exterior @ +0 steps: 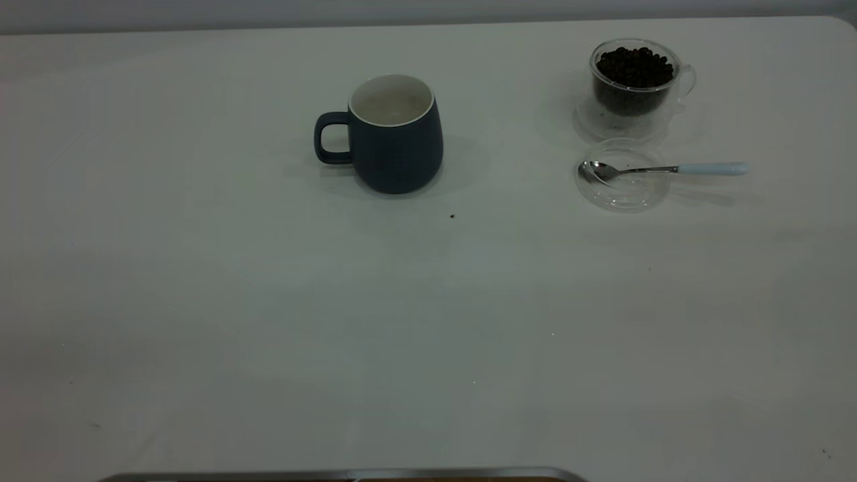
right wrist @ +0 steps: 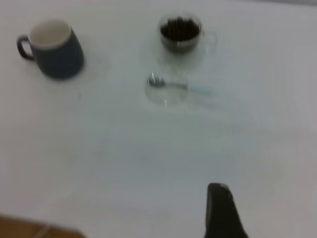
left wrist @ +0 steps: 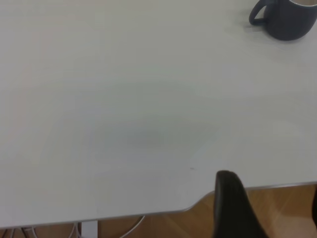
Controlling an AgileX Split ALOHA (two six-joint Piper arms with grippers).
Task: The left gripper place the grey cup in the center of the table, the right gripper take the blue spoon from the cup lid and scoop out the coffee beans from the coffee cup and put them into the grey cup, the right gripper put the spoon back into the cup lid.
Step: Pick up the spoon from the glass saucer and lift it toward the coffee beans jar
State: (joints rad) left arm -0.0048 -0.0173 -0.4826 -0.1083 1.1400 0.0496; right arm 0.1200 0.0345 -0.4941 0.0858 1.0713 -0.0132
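Near the table's front edge, 2 dark fingers [left wrist: 230, 206] of the left gripper show, apart, cut off by the frame, the second just a sliver. Whether the right gripper is apart or together cannot be told: only 1 finger [right wrist: 222, 212] pokes into its blurred view. Far ahead of the left fingers stands the grey cup [exterior: 395, 132], upright, handle turned away from the coffee cup [exterior: 635, 82]. Well ahead of the right finger sits that glass cup of beans, and just beside it the cup lid [exterior: 622, 175] with the blue spoon [exterior: 666, 169] across it, handle overhanging the rim. Bare white table [exterior: 268, 321] lies between the fingers and the objects.
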